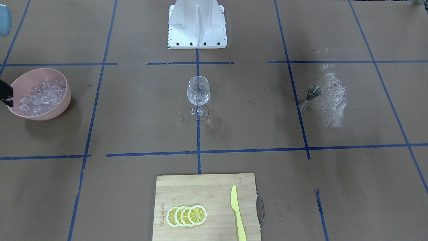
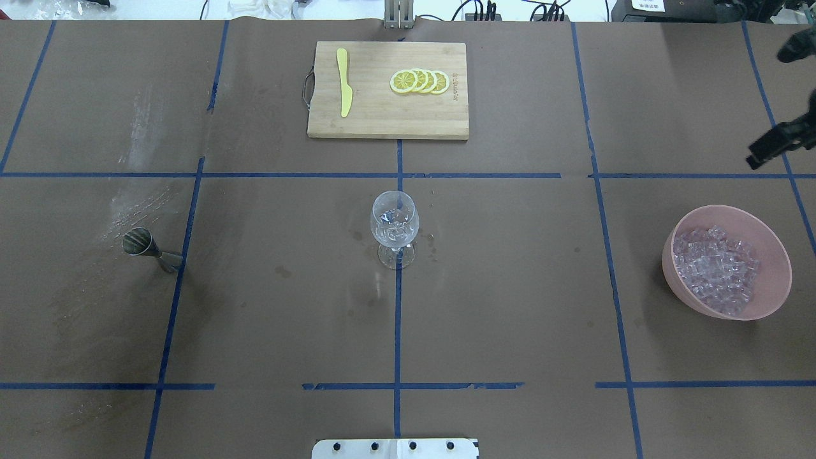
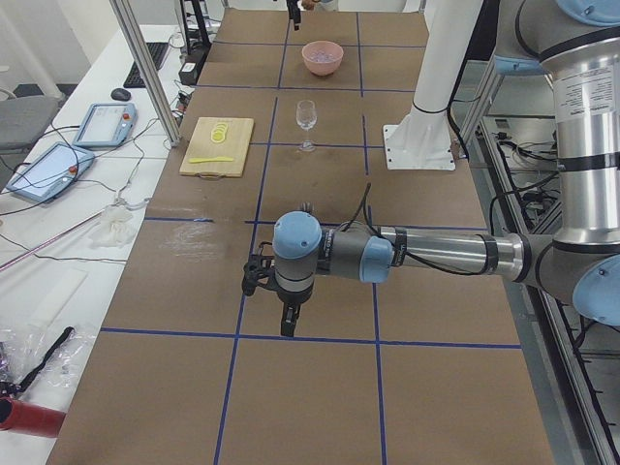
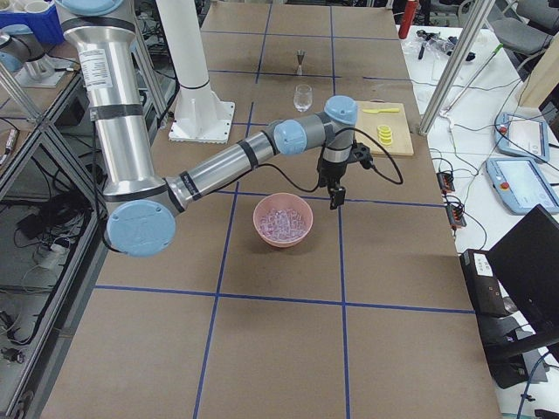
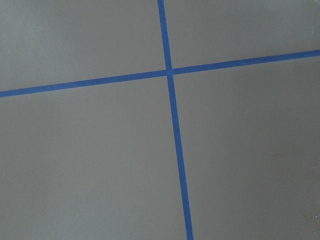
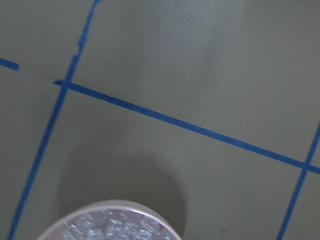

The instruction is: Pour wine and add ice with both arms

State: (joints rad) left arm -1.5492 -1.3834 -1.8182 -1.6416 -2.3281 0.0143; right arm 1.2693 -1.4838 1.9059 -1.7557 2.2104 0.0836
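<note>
Left hand (image 3: pixel 288 325): hovering over tabletop (image 3: pixel 320 397); opening cannot be told.
Right hand (image 4: pixel 334 199): hovering near bowl (image 4: pixel 284 243) of ice (image 4: pixel 284 220); opening cannot be told.

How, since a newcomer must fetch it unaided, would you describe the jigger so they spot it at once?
Start at the wine glass in the middle of the brown table, then look along that row toward the robot's left. Beside a whitish smear stands the jigger: a small metal hourglass shape, unlike the clear glass or pink bowl.
</note>
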